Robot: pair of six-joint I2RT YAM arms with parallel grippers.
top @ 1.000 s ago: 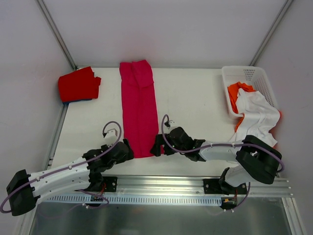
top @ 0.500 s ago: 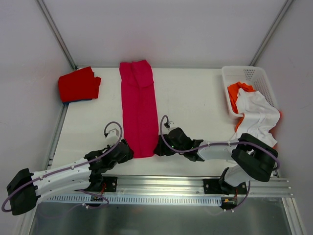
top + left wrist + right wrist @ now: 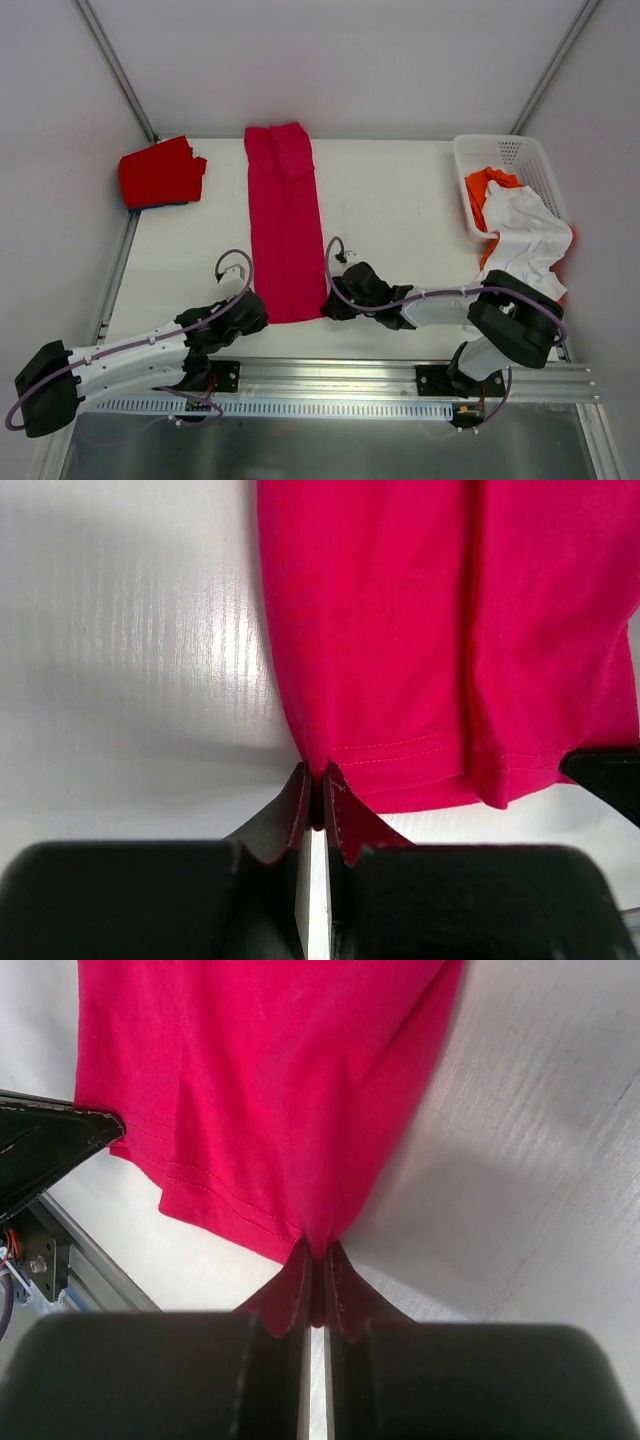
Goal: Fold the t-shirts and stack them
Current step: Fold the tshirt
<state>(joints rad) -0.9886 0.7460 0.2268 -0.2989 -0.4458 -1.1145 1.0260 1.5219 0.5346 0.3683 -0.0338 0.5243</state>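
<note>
Stretching up the middle of the bench (image 3: 400, 210), a crimson shirt (image 3: 285, 230) lies folded in a long strip. A basket (image 3: 520, 150) at right holds a white shirt (image 3: 525, 235) and an orange shirt (image 3: 488, 185); a red shirt (image 3: 160, 172) sits far left. The left pincer (image 3: 318, 782) and right pincer (image 3: 318, 1260) each pinch a near hem corner.

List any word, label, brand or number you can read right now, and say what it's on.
None: no readable text in any view.
crimson-pink t-shirt: plain cloth, only hem stitching in the wrist views; no tag showing.
red t-shirt: no print or label visible.
white t-shirt: no print or label visible.
white basket: bare lattice, no marking to read.
</note>
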